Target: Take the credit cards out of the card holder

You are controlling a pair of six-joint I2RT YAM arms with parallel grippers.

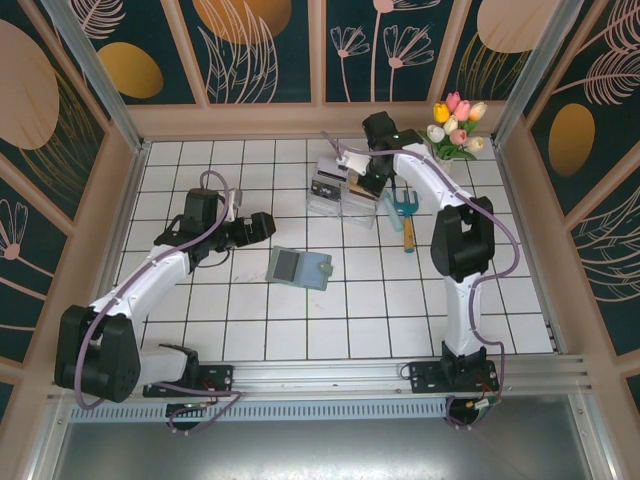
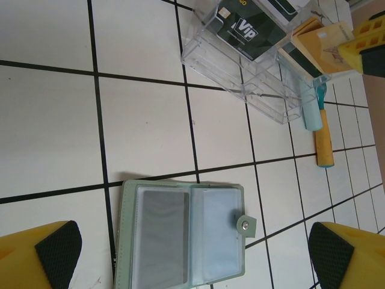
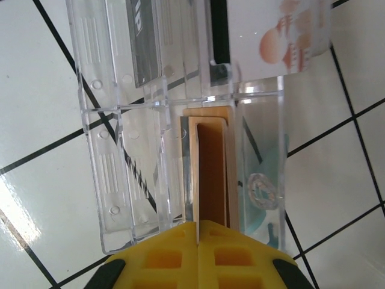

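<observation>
1. Broadly, a white tiled surface [image 1: 300,330] with black grid lines carries everything. Wood-framed wall panels [image 1: 260,45], dark teal with painted leaves and flowers, close it in on three sides
2. Along the near edge runs a metal rail [image 1: 330,375], where both arm bases are bolted
3. A bunch of tulips [image 1: 457,125] stands in the far right corner, just beyond the right arm
4. The left end effector [image 1: 262,228] hovers with its fingers spread wide apart, holding nothing
5. The card holder [image 2: 183,235] lies open and flat on the surface just ahead of the left end effector. In the left wrist view it sits between the two finger pads, its snap tab on the right-hand edge
6. The right end effector [image 3: 198,253] has its yellow fingers pressed together, clamped on a tan-orange credit card [image 3: 210,174]
7. That card juts straight ahead of the fingertips, over a compartment of a clear tray [image 3: 114,168]. Whether it touches the tray floor cannot be told
8. A dark VIP card [image 2: 249,30] lies in a neighbouring compartment, off to one side of the right end effector
9. A garden fork [image 1: 407,215] rests on the surface just beside the tray, on the side of the right end effector away from the left arm
</observation>
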